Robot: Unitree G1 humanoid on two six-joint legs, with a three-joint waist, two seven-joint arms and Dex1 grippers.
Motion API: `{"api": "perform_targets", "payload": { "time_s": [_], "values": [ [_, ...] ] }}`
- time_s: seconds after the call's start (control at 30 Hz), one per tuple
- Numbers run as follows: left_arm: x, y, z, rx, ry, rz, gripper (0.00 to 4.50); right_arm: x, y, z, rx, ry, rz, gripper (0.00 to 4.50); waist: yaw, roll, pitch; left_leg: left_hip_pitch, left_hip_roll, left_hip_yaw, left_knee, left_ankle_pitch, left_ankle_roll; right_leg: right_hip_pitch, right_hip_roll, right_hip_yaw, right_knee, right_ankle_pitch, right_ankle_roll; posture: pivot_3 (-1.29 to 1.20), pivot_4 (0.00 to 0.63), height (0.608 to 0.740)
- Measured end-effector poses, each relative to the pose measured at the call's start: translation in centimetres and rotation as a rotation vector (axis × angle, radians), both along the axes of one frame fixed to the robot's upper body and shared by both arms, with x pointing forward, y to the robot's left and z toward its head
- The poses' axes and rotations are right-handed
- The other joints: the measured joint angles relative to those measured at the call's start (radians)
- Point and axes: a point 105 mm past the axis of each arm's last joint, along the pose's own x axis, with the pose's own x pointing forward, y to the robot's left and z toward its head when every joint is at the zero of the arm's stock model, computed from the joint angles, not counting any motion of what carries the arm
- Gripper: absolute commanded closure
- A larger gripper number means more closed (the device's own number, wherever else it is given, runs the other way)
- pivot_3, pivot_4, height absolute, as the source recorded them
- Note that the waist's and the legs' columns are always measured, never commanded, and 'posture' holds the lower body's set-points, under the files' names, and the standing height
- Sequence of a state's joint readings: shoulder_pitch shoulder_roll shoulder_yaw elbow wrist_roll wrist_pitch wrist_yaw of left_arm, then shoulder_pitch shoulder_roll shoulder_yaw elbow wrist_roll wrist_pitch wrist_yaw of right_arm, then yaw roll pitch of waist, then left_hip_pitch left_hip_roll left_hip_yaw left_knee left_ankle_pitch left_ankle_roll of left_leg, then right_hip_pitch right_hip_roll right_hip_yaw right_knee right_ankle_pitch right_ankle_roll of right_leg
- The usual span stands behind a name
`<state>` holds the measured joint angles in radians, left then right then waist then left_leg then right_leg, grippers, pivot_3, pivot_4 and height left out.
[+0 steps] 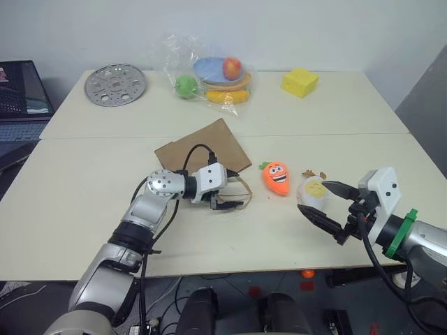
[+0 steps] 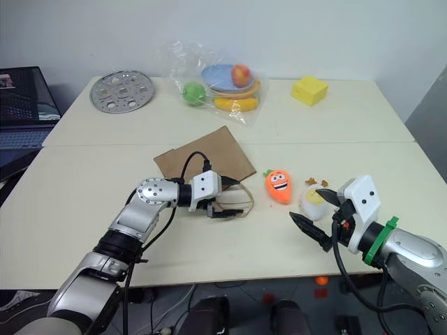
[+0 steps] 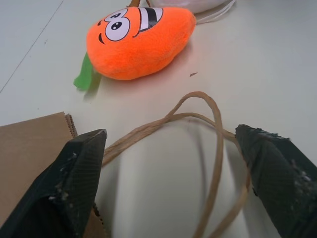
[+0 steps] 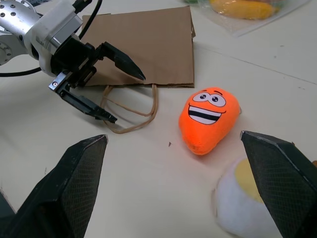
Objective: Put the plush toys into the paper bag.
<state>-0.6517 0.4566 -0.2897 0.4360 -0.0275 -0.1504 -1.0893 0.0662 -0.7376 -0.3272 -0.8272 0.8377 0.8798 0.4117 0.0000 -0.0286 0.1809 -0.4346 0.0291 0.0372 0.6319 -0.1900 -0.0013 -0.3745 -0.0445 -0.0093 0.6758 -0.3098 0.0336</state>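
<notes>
Your paper bag (image 1: 203, 146) lies flat on the tabletop (image 1: 84, 209), in the middle, with its open end and its loop handles (image 4: 130, 112) pointing toward the toys. Your left gripper (image 4: 110, 84) is down low right at those handles. Its jaws are spread apart, one on each side of the loops, and they are not pinching anything. From the left wrist view you can see the twisted paper loops lying on the tabletop between the two black fingers (image 3: 69, 183).

The orange carrot toy (image 1: 276, 177) lies on the tabletop just beside the handles, on the robot's right side of the bag. Its smiley face looks up and its little green top points toward the bag. The white egg toy (image 1: 313, 192) with the yellow face sits near the carrot, a bit further to the right. The two toys are close but not touching. Both are outside the bag.

Your right gripper (image 1: 325, 204) is right next to the egg toy. Its jaws are spread wide, and they hold nothing.

At the far side of the tabletop you have a clear plastic bag of fruit (image 1: 211, 78), a yellow block (image 1: 300, 82) and a round metal disc with holes (image 1: 115, 85). They are well apart from the toys.
</notes>
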Motion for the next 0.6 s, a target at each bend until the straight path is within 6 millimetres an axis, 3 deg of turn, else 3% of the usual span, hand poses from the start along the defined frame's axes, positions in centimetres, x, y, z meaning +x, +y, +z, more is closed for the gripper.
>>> {"api": "perform_targets", "payload": {
  "time_s": [0.37,0.6],
  "values": [
    [0.7,0.0,1.1,-0.052,-0.005,0.015,4.48,0.0,0.4,-0.1,0.005,-0.006,0.015,0.00,0.000,0.000,0.000,0.000,0.000,0.000,0.001,0.000,0.000,0.000,0.001,0.000,0.001,0.000,0.000,0.00,0.150,0.740],
    [0.7,0.9,4.5,-0.179,0.098,-0.002,4.48,0.5,0.9,-0.4,0.031,-0.007,0.026,0.00,-0.002,0.000,0.000,0.000,0.001,-0.001,0.002,0.000,0.000,0.000,0.002,0.000,0.002,0.000,0.000,0.00,0.150,0.740]
  ]
}}
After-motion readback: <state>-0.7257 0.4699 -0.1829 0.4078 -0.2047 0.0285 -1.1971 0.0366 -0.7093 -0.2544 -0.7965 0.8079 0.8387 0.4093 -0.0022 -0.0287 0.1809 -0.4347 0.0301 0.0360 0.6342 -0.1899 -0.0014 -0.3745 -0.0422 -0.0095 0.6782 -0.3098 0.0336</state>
